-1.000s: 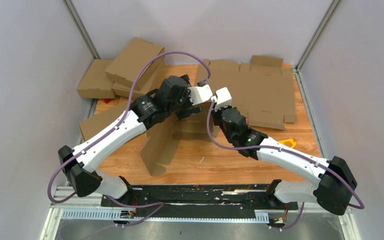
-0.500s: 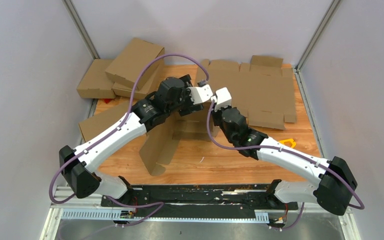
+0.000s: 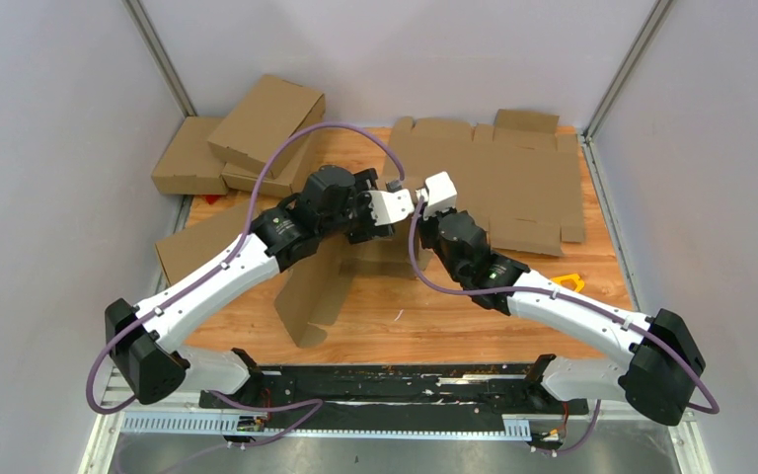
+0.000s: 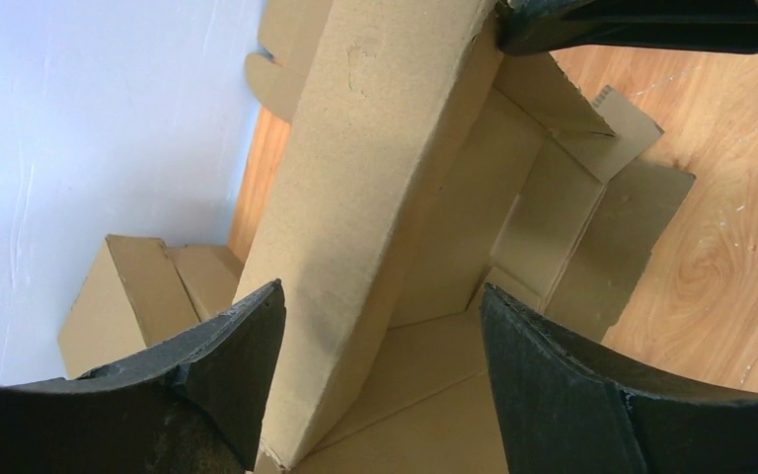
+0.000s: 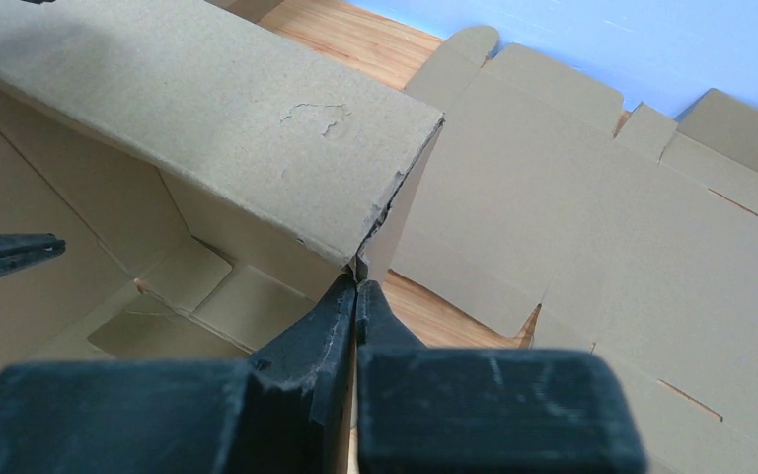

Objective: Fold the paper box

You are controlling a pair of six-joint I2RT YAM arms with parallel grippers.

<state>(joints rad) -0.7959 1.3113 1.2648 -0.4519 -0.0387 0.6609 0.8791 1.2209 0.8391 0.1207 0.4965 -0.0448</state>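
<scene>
Cardboard paper box (image 3: 314, 288) stands half-formed at the middle of the bench (image 3: 424, 316), one long wall raised and its flaps loose. Left gripper (image 4: 380, 301) is open, jaws straddling that raised wall without clamping it. Right gripper (image 5: 355, 288) is closed, tips against the wall's ragged upper corner; whether any board is pinched cannot be told. Assessment: the material is light, stiff across panels, weak along creases and frayed at that corner. Hold is best taken mid-wall near the fold line, not at corners or tabs.
</scene>
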